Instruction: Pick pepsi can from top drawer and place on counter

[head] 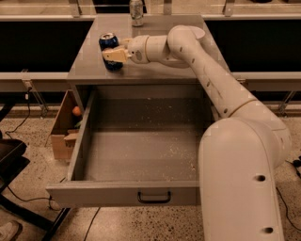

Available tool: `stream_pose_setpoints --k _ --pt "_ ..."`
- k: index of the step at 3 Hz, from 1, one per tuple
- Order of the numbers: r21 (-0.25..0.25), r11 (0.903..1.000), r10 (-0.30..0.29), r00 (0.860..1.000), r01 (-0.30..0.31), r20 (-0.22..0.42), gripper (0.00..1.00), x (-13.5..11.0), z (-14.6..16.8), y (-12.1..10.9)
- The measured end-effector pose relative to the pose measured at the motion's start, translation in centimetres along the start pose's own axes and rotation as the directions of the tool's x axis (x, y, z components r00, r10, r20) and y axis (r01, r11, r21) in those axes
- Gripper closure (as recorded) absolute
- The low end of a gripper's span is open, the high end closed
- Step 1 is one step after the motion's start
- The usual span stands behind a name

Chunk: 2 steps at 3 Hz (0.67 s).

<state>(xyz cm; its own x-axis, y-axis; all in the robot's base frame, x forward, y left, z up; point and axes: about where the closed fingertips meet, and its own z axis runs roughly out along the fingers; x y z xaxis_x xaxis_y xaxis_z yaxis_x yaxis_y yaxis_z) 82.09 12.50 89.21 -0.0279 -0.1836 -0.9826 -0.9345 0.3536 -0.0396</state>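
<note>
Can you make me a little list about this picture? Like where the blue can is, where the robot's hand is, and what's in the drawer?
pepsi can: standing on the counter, left side near the front
gripper: right at the pepsi can, reaching across its front from the right
top drawer: pulled all the way open, no can inside
silver can: upright at the back edge of the counter
cardboard box: on the floor left of the drawer, something orange inside
</note>
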Motion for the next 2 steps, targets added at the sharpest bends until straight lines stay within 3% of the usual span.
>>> stream_pose_setpoints --k 1,2 --pt "0.009 0.9999 0.014 1.0 -0.014 -0.005 1.0 1.77 0.79 -0.18" --pt "0.009 0.9999 0.014 1.0 -0.014 -0.005 0.82 1.77 0.79 -0.18"
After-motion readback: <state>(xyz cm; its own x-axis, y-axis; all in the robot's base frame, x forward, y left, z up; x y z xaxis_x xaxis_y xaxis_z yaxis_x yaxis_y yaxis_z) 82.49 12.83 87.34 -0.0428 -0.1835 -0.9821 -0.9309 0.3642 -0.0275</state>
